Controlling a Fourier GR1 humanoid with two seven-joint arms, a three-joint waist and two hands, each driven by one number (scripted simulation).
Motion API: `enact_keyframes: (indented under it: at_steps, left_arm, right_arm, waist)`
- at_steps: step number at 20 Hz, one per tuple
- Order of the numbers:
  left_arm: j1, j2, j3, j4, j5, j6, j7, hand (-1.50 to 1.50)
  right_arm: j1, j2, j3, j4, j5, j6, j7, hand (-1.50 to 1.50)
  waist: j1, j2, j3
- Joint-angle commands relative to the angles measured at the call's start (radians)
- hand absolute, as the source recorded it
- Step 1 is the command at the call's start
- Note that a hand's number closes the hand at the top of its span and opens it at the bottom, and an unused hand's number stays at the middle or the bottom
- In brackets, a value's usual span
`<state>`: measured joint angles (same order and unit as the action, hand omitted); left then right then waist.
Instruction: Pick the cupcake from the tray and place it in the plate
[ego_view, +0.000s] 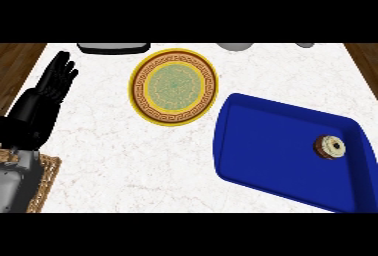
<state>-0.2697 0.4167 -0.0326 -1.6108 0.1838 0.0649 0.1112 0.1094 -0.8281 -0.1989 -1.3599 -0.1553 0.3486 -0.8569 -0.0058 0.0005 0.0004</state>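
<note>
The pick has not begun: the cupcake sits untouched and no hand is near it, so this reads as the opening step, the reach. The next move calls for a hand to travel across the surface (111, 150) to the tray, come down over the cupcake and curl round it, then carry it over to the plate

Only the left hand (55, 80) shows, at the view's left edge, resting with its fingers (65, 64) straight and pointing up, holding nothing. The right hand is out of view, so I cannot tell how it stands

The blue tray (273, 150) lies well apart from the fingers, far to their right and lower in the view. The yellow-rimmed plate (174, 86) stands between the fingers and the tray, near the fingers on their right side, with nothing on it. The cupcake (329, 147) lies in the tray's right part, close to its far wall, the farthest thing from the fingers, beyond both plate and most of the tray
</note>
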Motion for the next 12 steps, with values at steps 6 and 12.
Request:
enact_keyframes:
  at_steps: [6, 12]
  left_arm:
    - [-0.023, -0.006, 0.017, 0.035, -0.001, -0.027, -0.012, 0.00]
    - [-0.025, -0.028, 0.025, 0.025, -0.027, -0.042, -0.006, 0.00]
  right_arm:
    - [-0.034, -0.179, 0.124, 0.073, 0.299, 0.009, 0.030, -1.50]
    - [-0.126, -0.102, 0.194, 0.159, 0.443, -0.032, 0.053, -1.50]
  waist:
    - [0.020, 0.005, 0.000]
    - [0.015, 0.002, 0.000]
